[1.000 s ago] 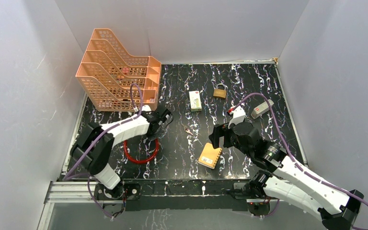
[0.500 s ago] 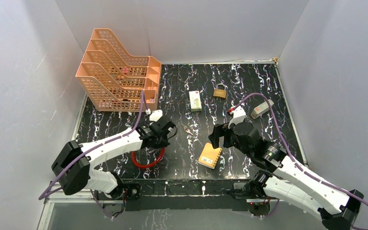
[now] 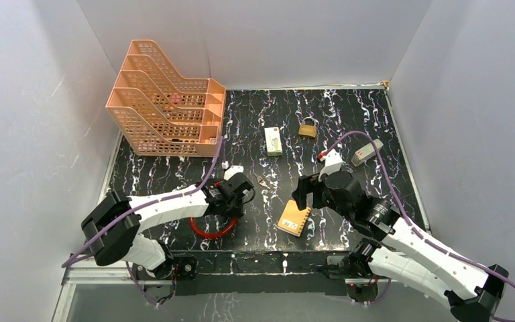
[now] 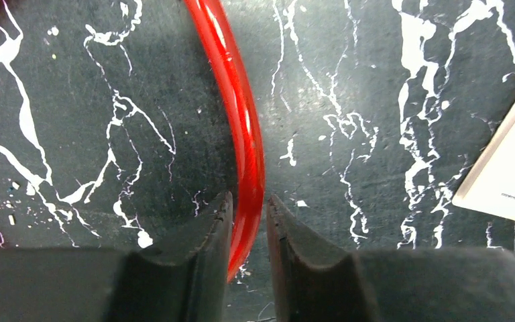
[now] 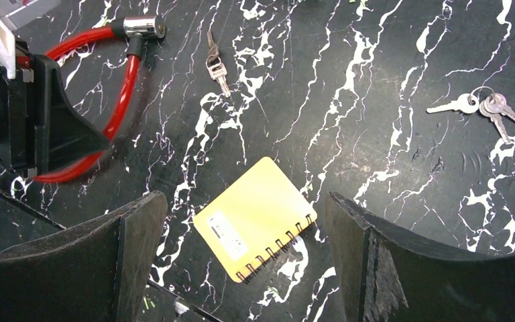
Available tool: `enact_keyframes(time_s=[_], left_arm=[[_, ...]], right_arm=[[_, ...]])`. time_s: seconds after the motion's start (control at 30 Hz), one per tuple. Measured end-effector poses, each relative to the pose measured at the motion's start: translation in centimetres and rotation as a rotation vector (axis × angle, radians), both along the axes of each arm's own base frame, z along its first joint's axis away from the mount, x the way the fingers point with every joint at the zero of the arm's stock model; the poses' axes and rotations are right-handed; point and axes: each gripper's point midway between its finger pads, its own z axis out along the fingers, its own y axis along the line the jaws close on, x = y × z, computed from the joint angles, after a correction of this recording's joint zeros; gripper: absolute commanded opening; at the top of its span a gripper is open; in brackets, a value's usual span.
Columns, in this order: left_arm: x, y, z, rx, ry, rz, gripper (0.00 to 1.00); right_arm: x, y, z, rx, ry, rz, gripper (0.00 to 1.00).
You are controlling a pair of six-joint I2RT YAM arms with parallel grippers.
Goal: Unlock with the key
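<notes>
Key [image 5: 216,65]: lying flat mid-table on black marbled table [image 3: 349,121], between the arms. Left gripper [image 4: 249,204]: straddling red cable loop [image 4: 235,100], near-left of key. Right gripper [image 5: 245,201]: spreading wide, gripping nothing, hovering over yellow notebook [image 3: 294,217]. White walls [image 3: 275,40] enclosing.

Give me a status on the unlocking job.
Nothing looks done: the key lies loose on the table, in no lock. In hand: the left gripper has its fingers either side of the red cable; whether it clamps it I cannot tell. The right gripper hangs open above the yellow notebook. Left: pick up the key, insert it, turn.
</notes>
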Motion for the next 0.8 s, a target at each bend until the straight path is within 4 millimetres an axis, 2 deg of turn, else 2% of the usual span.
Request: enact_keyframes(time_s=[0.1,0.2,0.27,0.37,0.57,0.63,0.7,0.8], left_arm=[[-0.3,0.4,-0.5,0.007,0.009,0.004,0.6],[-0.2,0.4,-0.4,0.005,0.002,0.011,0.75],[0.0,0.4,-0.1,0.006,-0.006,0.023,0.78],[0.8,0.3,1.1,0.01,-0.035,0.062,0.76],[4.6,-0.5,5.5,-0.008,-0.179,0.214,0.57],[6.1,-0.9,6.2,0.005,-0.209,0.274,0.51],[7.8,-1.4,6.0,0.043,-0.21,0.339,0.46],[9.5,-1.2,3.7,0.118,-0.175,0.408,0.46]], right_arm=[[-0.2,-0.2,0.0,-0.002,0.001,0.0,0.96],[-0.3,-0.4,0.2,0.005,-0.005,0.0,0.96],[-0.4,-0.5,0.2,0.003,-0.003,0.0,0.96],[-0.4,-0.5,0.1,-0.001,0.001,0.0,0.96],[-0.5,-0.6,0.3,0.009,-0.003,-0.002,0.96],[-0.5,-0.5,0.4,0.018,-0.003,-0.005,0.96],[-0.5,-0.5,0.5,0.027,0.0,-0.009,0.96],[-0.6,-0.4,0.6,0.038,0.005,-0.007,0.96]])
